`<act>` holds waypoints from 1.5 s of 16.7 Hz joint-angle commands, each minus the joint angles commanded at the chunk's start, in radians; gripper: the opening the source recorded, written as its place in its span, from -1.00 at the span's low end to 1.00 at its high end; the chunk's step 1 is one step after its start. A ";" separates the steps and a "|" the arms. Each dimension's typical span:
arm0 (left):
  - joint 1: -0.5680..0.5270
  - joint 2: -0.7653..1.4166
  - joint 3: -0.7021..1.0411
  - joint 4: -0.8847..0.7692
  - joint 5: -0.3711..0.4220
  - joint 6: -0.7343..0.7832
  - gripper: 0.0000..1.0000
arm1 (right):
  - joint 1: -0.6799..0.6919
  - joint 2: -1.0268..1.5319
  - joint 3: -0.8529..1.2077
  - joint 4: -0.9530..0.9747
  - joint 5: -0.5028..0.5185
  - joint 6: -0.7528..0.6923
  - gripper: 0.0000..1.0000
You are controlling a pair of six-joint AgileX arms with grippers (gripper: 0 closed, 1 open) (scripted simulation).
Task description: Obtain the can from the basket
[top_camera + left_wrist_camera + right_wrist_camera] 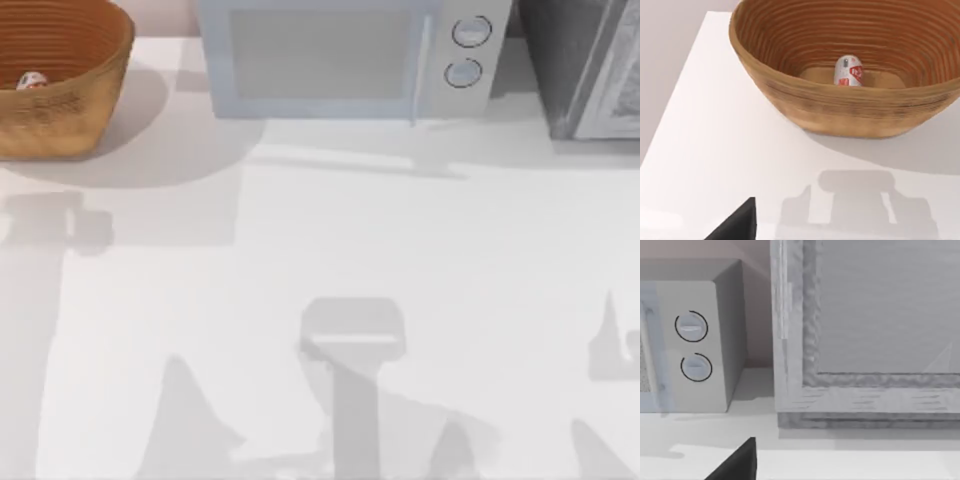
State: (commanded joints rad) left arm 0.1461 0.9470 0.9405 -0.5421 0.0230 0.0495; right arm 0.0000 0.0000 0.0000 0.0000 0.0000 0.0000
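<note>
Far left of the microwave (345, 60), at the table's (320, 300) back corner: the basket (60, 100), with the can (31, 81) lying on its side down on the ribbed floor. From the left wrist view, looking slightly down into the basket — one dark fingertip of the left gripper (737, 225) poking in, well short of the rim, can't tell how open, nothing visibly held. Right of the microwave: a grey cabinet (590, 70). Right gripper (737, 462) facing it — same deal, can't tell.

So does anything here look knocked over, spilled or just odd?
Only one thing: the can seems to lie on its side on the floor of the basket rather than standing up. The basket itself sits upright at the table's far left, beside the microwave. Nothing looks spilled or damaged.
</note>
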 joint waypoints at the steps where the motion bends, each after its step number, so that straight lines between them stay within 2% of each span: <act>1: 0.008 0.101 0.108 -0.053 0.010 0.006 1.00 | 0.000 0.000 0.000 0.000 0.000 0.000 1.00; 10: 0.045 1.038 1.106 -0.522 0.123 0.050 1.00 | 0.000 0.000 0.000 0.000 0.000 0.000 1.00; 15: 0.040 1.481 1.579 -0.727 0.192 0.064 1.00 | 0.000 0.000 0.000 0.000 0.000 0.000 1.00; 20: 0.027 1.773 1.887 -0.851 0.244 0.071 1.00 | 0.000 0.000 0.000 0.000 0.000 0.000 1.00; 25: 0.022 1.846 1.961 -0.879 0.258 0.073 1.00 | 0.000 0.000 0.000 0.000 0.000 0.000 1.00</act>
State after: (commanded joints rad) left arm 0.1677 2.7930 2.9017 -1.4212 0.2812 0.1224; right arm 0.0000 0.0000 0.0000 0.0000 0.0000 0.0000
